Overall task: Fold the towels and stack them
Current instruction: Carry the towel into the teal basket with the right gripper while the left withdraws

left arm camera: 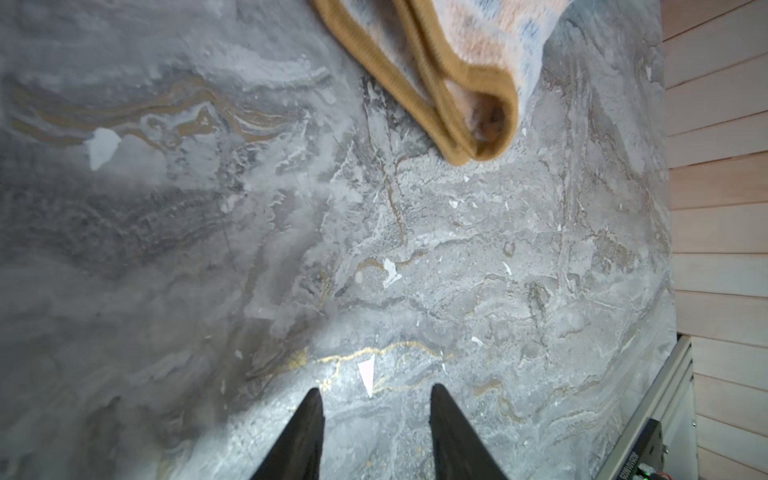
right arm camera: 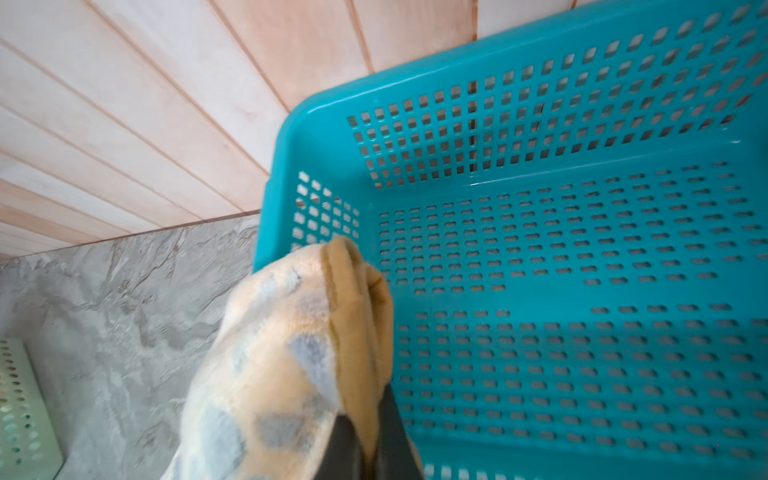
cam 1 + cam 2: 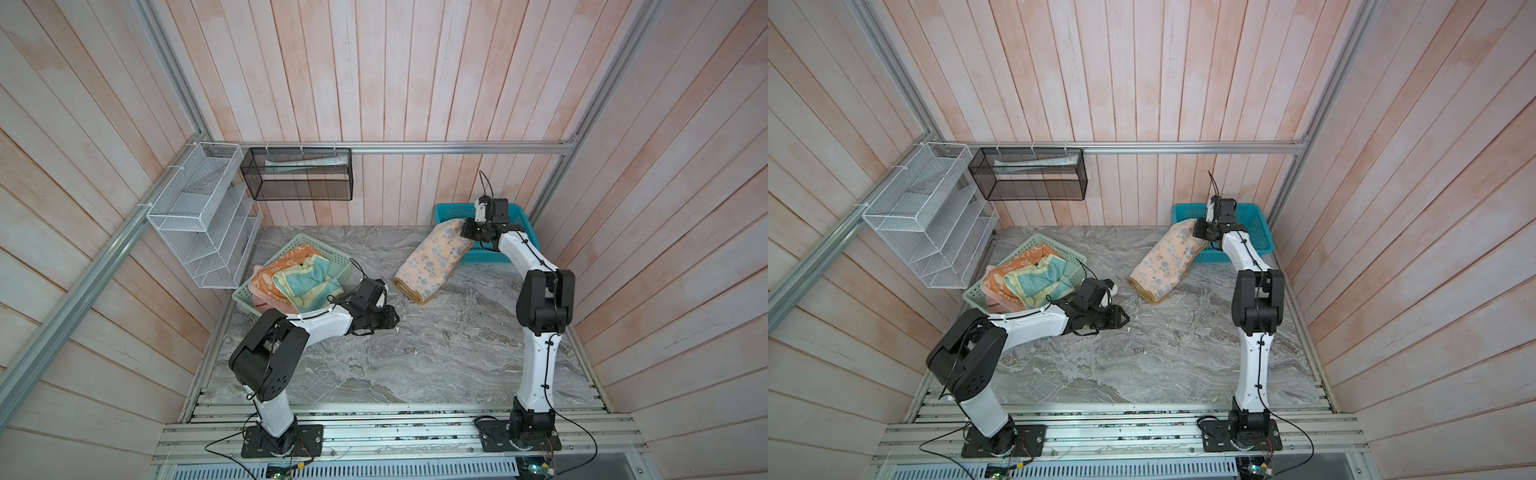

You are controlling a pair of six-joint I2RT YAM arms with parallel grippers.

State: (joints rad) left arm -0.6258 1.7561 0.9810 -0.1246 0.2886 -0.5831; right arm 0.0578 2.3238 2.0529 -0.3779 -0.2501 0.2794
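Note:
A folded peach towel (image 3: 432, 259) with grey paw prints and brown edging slopes from the marble table up to the teal basket (image 3: 490, 257). My right gripper (image 3: 468, 232) is shut on its raised brown-edged end (image 2: 357, 332), above the basket's near left corner (image 2: 582, 232). The towel's low end (image 1: 478, 50) rests on the table. My left gripper (image 1: 376, 388) stands open and holds nothing, low over bare marble a little short of that end (image 3: 395, 322). Crumpled in the mint-green basket (image 3: 328, 251) are an orange towel (image 3: 291, 257), a pale yellow-green one (image 3: 303, 282) and a pink one (image 3: 259, 301).
A white wire rack (image 3: 199, 224) and a black mesh box (image 3: 297, 174) hang on the back left walls. Wooden plank walls close in the table (image 3: 415, 353) on three sides. Aluminium rails run along its front edge.

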